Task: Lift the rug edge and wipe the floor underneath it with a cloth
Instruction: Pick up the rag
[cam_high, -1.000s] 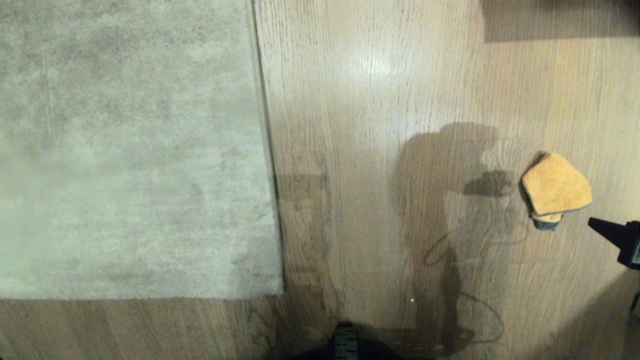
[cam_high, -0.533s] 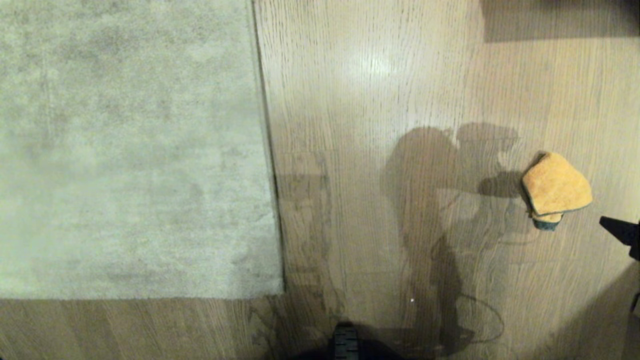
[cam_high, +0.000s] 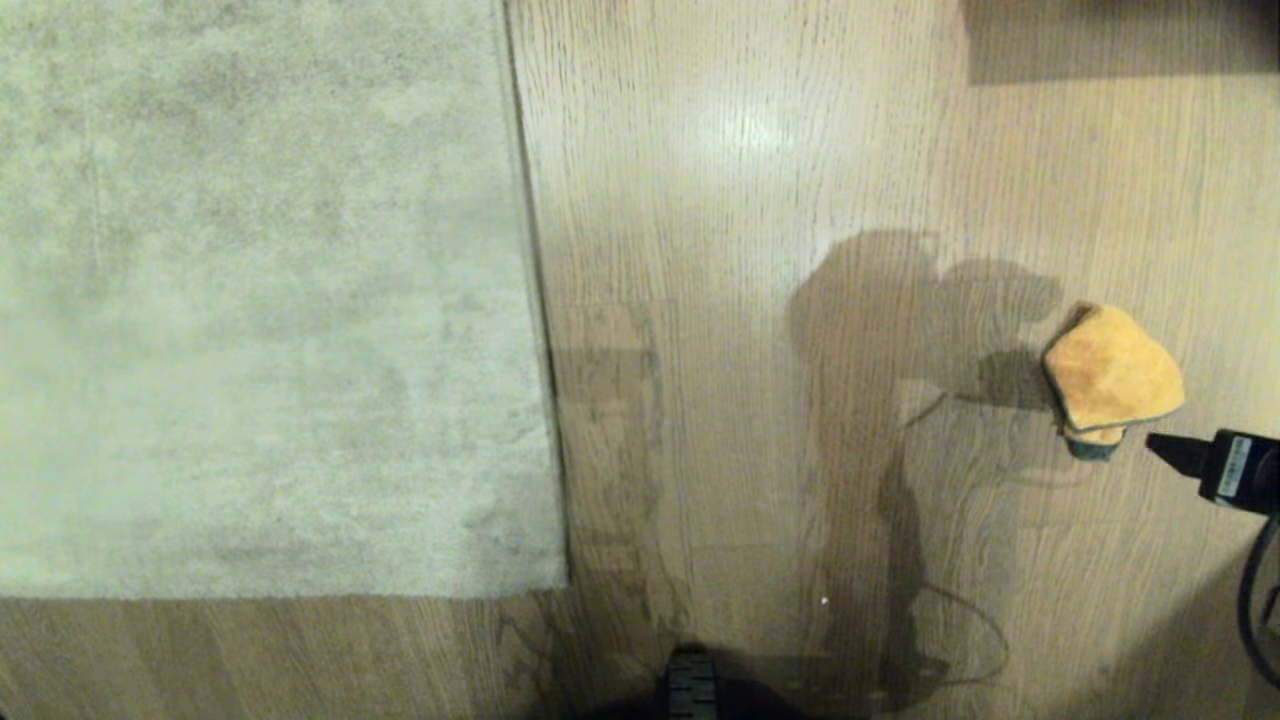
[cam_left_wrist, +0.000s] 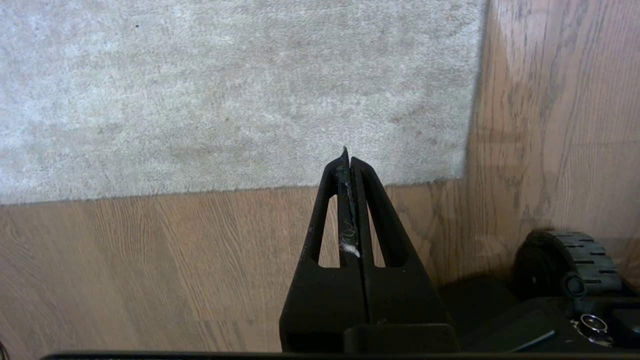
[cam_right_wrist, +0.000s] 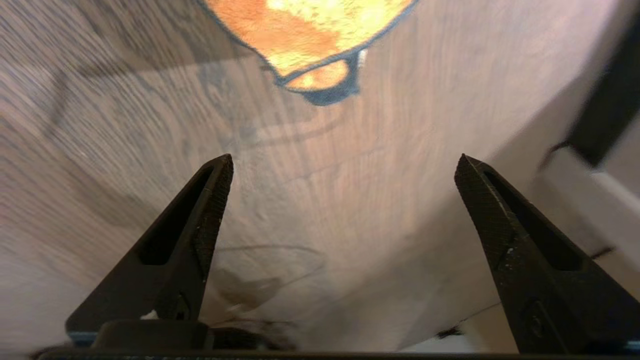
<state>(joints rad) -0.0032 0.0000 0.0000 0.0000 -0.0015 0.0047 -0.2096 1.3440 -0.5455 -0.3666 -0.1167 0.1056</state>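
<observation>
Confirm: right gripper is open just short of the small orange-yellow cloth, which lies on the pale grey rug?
Not quite. The small orange-yellow cloth lies on the light wood-plank floor, well clear of the pale grey rug, as the head view shows. The right gripper is open just short of it.

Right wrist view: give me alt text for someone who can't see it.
The right gripper is open and empty above the floor, with the orange-yellow cloth lying ahead of its fingertips, untouched. The cloth's teal end points toward the gripper.
</observation>
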